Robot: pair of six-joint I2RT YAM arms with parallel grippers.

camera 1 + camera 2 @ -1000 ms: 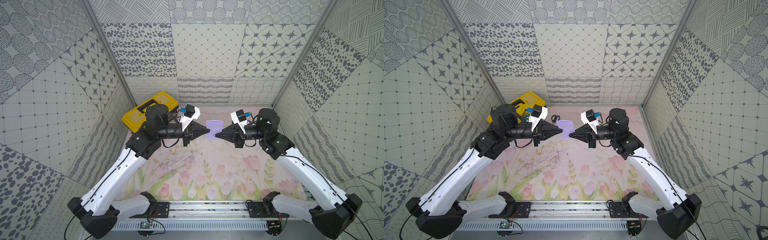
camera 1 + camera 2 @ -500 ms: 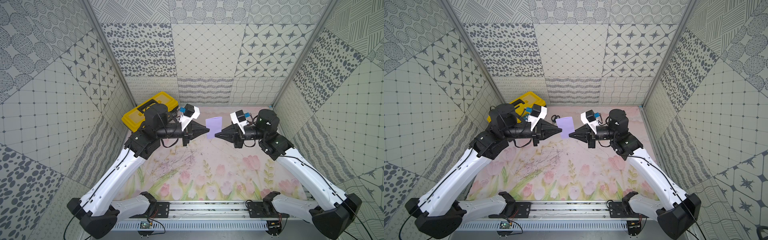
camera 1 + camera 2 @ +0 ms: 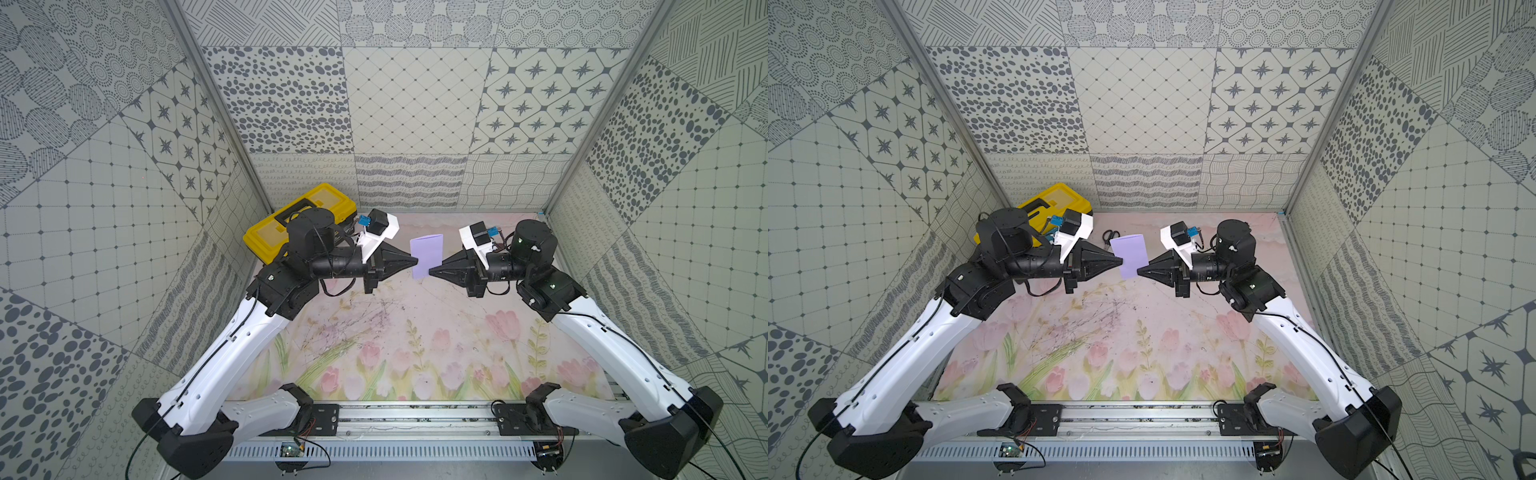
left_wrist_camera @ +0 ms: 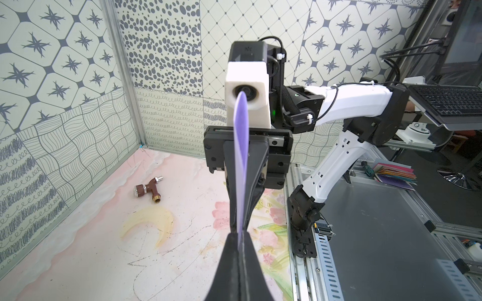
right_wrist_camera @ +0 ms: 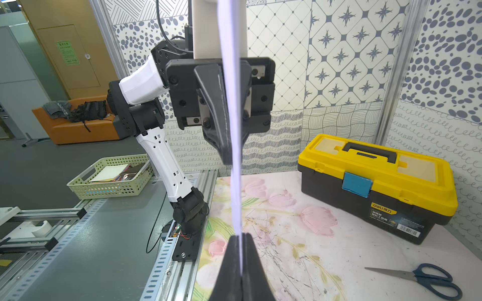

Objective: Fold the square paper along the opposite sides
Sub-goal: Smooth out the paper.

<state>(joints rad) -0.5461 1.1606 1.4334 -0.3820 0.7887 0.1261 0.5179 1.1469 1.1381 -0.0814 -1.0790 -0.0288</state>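
Note:
The square paper (image 3: 426,254) (image 3: 1132,254) is pale lavender and shows as a narrow upright rectangle, held in the air above the floral mat at the back centre. My left gripper (image 3: 415,261) (image 3: 1121,261) is shut on its left edge. My right gripper (image 3: 431,272) (image 3: 1138,271) is shut on its right edge, a little lower. In the left wrist view the paper (image 4: 240,166) runs edge-on from my left gripper (image 4: 241,234), with two layers bulging apart. In the right wrist view the paper (image 5: 233,130) rises edge-on from my right gripper (image 5: 240,235).
A yellow and black toolbox (image 3: 307,208) (image 5: 375,166) stands at the back left corner. Scissors (image 3: 1109,237) (image 5: 422,277) lie on the mat behind the paper. A brown tap fitting (image 4: 148,189) lies near the right wall. A green basket (image 5: 109,177) sits outside the cell.
The paper looks only slightly taller than before between the two gripper tips. Both arms have hardly shifted.

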